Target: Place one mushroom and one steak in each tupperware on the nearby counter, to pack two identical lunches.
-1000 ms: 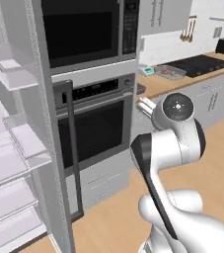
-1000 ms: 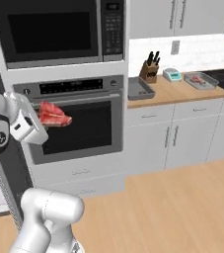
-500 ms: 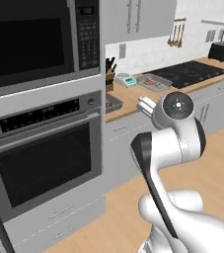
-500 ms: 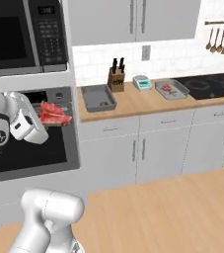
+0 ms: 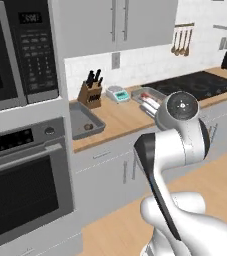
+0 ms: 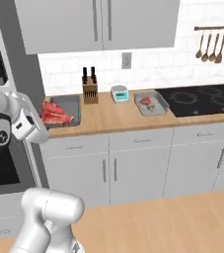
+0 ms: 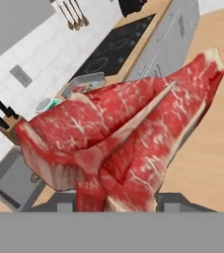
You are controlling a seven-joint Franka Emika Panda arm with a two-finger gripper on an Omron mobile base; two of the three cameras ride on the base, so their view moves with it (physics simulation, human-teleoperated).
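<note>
Steak [image 7: 128, 143] gripped in part-open jaws, carried toward tabletop [image 6: 113, 116]. Next: lower into left tupperware [image 5: 82, 122] beside mushroom [image 5: 88, 127], release.

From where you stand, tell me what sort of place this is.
A home kitchen, rendered: a built-in wall oven, a black cooktop set in a wood counter, and a knife block against the tiled wall.

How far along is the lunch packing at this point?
Looks partly done: the right tupperware already holds a steak; any mushroom there is too small to tell. The left tupperware holds a mushroom. In hand: the gripper carries a second steak, not yet set down. Left: placing it in the left tupperware.
</note>
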